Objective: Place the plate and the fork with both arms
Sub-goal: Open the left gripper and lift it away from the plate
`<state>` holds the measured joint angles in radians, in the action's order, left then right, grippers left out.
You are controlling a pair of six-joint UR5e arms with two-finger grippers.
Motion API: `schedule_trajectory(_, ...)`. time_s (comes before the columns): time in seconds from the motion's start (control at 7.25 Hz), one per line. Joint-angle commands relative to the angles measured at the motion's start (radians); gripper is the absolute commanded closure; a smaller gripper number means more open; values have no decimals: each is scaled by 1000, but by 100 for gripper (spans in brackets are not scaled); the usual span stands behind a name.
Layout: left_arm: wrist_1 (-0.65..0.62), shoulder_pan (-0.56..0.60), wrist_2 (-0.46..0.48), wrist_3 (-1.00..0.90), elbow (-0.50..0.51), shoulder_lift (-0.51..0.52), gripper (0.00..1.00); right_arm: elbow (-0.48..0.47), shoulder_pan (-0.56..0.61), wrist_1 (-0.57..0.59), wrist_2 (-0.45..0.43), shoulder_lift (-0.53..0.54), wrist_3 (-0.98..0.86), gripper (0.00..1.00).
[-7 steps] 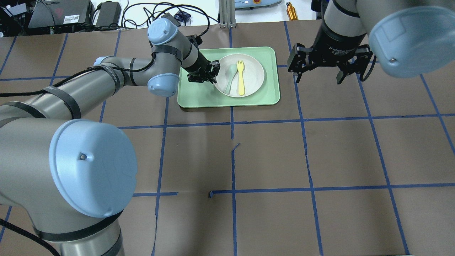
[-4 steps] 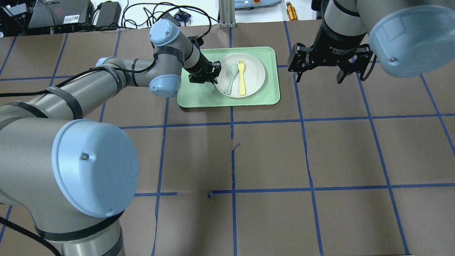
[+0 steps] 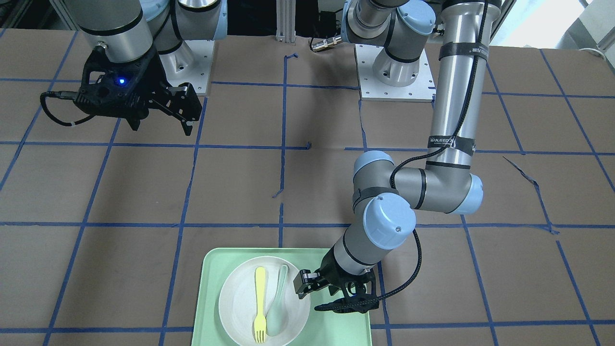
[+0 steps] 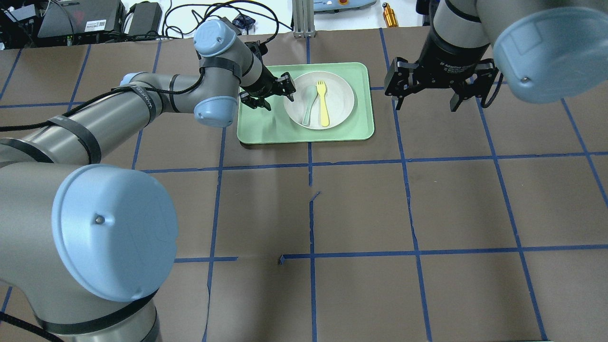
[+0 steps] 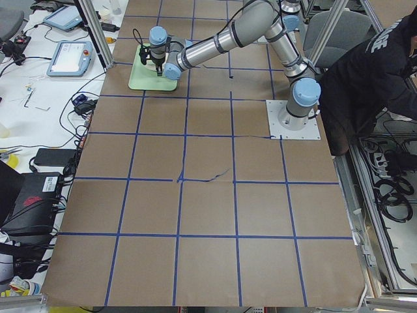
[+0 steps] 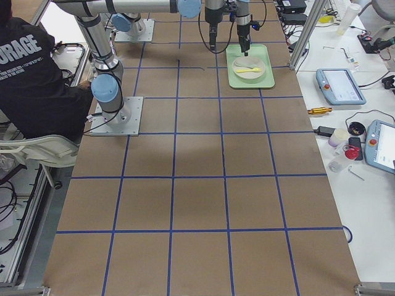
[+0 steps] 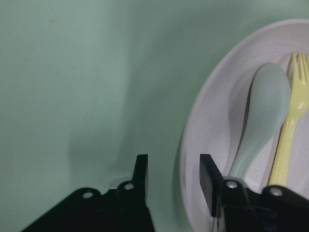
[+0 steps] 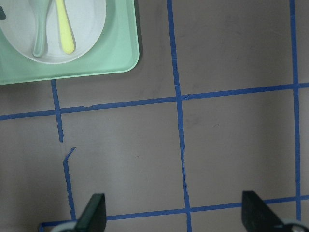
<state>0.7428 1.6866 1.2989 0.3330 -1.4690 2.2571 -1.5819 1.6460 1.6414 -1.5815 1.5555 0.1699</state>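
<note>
Here the desk (image 4: 427, 204) is brown paper ruled into squares by blue tape. A mint-green tray (image 4: 266, 130) near its far edge carries the plate (image 4: 339, 102), with the fork (image 4: 323, 107) and a grey-green spoon (image 4: 309, 95) lying side by side on it. The left gripper (image 4: 279, 100), partly open and holding nothing, straddles the plate's rim. The right gripper (image 4: 426, 105) hangs wide open and empty beside the tray. A person in black (image 6: 37, 68) sits by the robot's base, and a white bench (image 6: 364, 203) flanks the desk.

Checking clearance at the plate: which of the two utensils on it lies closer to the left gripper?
The pale grey-green spoon; it lies on the left gripper's side of the plate, with the yellow fork beyond it.
</note>
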Motion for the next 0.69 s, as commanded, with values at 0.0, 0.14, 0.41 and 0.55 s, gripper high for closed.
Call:
schedule_trajectory(0.0,26,-9,168,-78,-63,-112,0,-1,0,0,0,0,0,0)
schedule_trajectory(0.14,58,-11,227,-92,-86,-196,0,-1,0,0,0,0,0,0)
schedule_trajectory(0.41,300,-1,237,-106,-30,-343,0,-9,0,6,-3,0,-1,0)
schedule_trajectory(0.55,429,4,235,-135,5,-406,0,-9,0,8,-17,0,-1,0)
